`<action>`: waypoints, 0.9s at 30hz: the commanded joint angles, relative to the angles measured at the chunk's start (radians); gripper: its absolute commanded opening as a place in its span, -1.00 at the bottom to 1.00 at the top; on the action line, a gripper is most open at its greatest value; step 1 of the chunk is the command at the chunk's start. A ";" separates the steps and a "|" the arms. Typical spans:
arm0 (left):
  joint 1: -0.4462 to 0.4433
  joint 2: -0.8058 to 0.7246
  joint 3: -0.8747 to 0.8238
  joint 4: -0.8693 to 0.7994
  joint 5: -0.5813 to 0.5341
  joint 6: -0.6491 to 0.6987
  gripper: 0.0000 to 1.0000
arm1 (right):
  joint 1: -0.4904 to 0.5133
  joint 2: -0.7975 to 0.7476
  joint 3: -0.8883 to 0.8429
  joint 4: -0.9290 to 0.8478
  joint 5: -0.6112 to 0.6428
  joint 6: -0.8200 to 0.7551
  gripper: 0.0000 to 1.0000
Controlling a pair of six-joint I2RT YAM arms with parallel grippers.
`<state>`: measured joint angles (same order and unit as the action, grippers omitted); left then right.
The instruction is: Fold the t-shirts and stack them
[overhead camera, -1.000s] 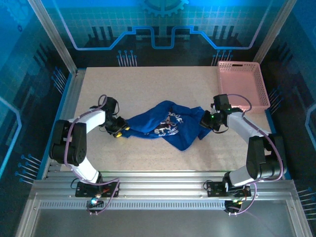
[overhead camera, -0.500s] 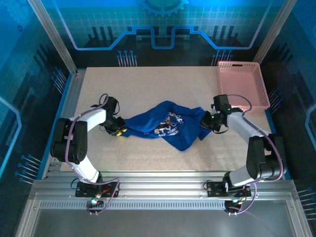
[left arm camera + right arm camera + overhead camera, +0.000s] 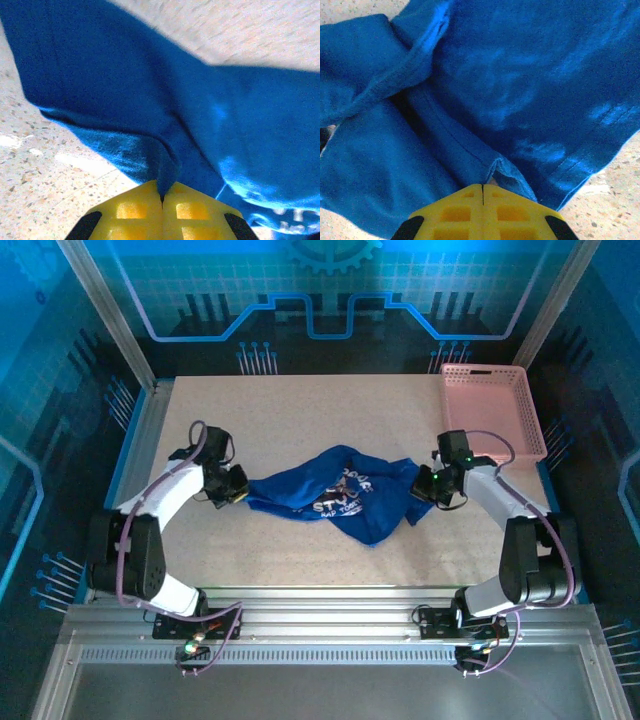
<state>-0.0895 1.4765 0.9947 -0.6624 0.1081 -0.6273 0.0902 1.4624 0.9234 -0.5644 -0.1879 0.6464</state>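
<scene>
Two grips: left fingers [image 3: 131, 210] and right fingers [image 3: 456, 212] clamp opposite ends of the t-shirt [image 3: 335, 495], centred on the bench [image 3: 300, 410].

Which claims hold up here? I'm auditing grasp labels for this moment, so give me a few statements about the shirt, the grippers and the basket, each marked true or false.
1. The left gripper is shut on cloth of the blue t-shirt. True.
2. The right gripper is open and clear of the cloth. False: it is shut on a fold of the t-shirt.
3. The pink basket stands at the far right corner of the table. True.
4. The t-shirt lies neatly folded inside the basket. False: it lies crumpled on the table, stretched between the two grippers.
5. White lettering shows on the t-shirt in the top view. True.
</scene>
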 commanded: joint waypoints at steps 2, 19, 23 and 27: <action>0.001 -0.138 0.137 -0.070 -0.042 0.012 -1.00 | -0.014 -0.067 0.105 -0.091 0.009 -0.068 -0.92; 0.089 -0.214 0.727 -0.135 -0.051 0.072 -1.00 | -0.060 -0.085 0.486 -0.293 0.026 -0.288 -0.92; 0.096 -0.219 0.800 -0.115 -0.032 0.080 -1.00 | -0.111 -0.091 0.513 -0.292 -0.022 -0.297 -0.91; 0.099 -0.223 0.883 -0.066 0.017 0.073 -1.00 | -0.145 -0.109 0.564 -0.289 -0.085 -0.298 -0.92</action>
<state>-0.0025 1.2709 1.8061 -0.7795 0.0826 -0.5732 -0.0284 1.3788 1.4258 -0.8383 -0.2176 0.3744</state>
